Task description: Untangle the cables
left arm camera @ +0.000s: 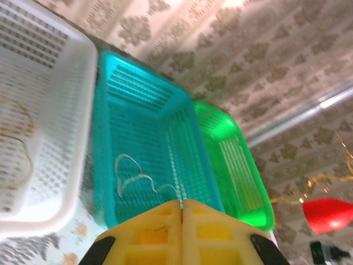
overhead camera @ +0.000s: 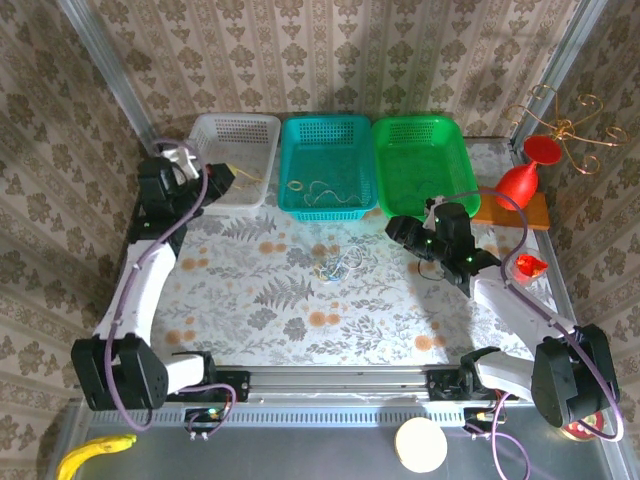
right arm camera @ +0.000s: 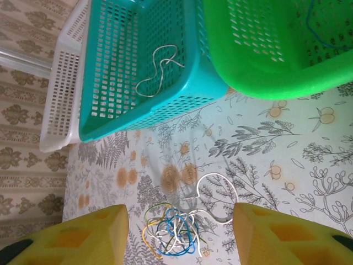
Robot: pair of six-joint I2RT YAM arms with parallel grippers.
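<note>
The table (overhead camera: 250, 330), covered in a fern-and-flower print cloth, carries three perforated baskets in a row along its far edge: a white basket (overhead camera: 262, 128), a teal basket (overhead camera: 290, 165) and a green basket (overhead camera: 455, 150), each touching the next. To the right of the green one a red goblet-shaped object (overhead camera: 525, 175) stands on an orange board (overhead camera: 535, 212), with a gold wire ornament (overhead camera: 565, 125) behind it. On the metal ledge in front of the arm bases lie a banana (overhead camera: 95, 455) and a round cream disc (overhead camera: 421, 445).

The left gripper (overhead camera: 222, 181) hangs at the near rim of the white basket; in its wrist view the yellow fingers (left arm camera: 160, 232) are pressed flat together with a thin cord between them. The right gripper (overhead camera: 398, 228) sits just in front of the green basket, its yellow fingers (right arm camera: 83, 237) half open and bare.

Nothing lies over the tangled cables (overhead camera: 338, 268), a small knot of white, yellow-tan and blue strands on open cloth mid-table. In the right wrist view the knot (right arm camera: 171, 229) lies between and just beyond the parted fingertips, apart from both, its lower edge just inside the frame. It is well apart from the left gripper.

Single strands lie separately:
- a whitish cord (right arm camera: 157, 72) in the teal basket
- a tan cord (left arm camera: 16, 149) in the white basket
- a thin dark cord (right arm camera: 317, 27) in the green basket, only partly in frame
</note>
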